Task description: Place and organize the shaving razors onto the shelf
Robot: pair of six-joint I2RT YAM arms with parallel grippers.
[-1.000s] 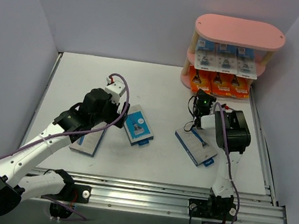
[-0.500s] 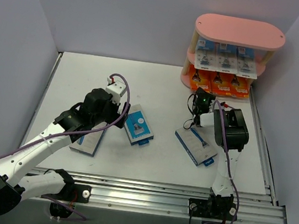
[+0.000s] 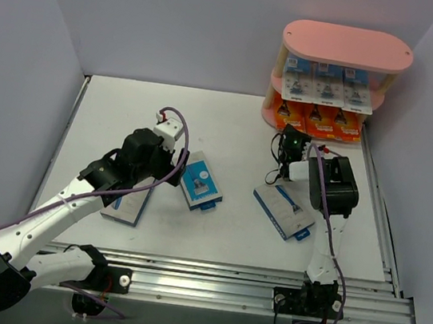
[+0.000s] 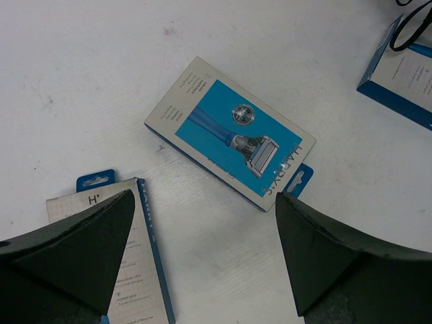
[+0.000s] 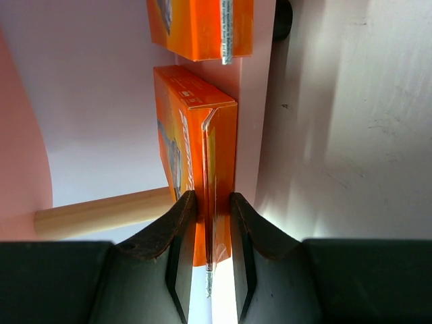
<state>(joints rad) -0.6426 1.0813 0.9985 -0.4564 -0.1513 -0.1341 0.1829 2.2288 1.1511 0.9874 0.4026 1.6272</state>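
The pink three-tier shelf (image 3: 348, 43) stands at the back right. White-blue blister cards (image 3: 324, 84) fill its middle tier and orange packs (image 3: 323, 122) its bottom tier. My right gripper (image 3: 287, 133) is at the bottom tier's left end. In the right wrist view the right gripper (image 5: 212, 197) is shut on the end of an upright orange pack (image 5: 202, 135) standing on the pink board (image 5: 251, 135). My left gripper (image 3: 174, 162) is open and empty above the table; in its wrist view the left gripper (image 4: 204, 199) hovers just short of a blue razor box (image 4: 229, 135).
A second blue box (image 3: 128, 202) lies under my left arm and also shows in the left wrist view (image 4: 115, 256). A third blue box (image 3: 284, 209) lies beside my right arm. Another orange pack (image 5: 202, 27) stands next to the held one. A wooden post (image 5: 101, 212) is beside it.
My right gripper has crept a little toward the shelf's bottom tier. The left arm has hardly moved.
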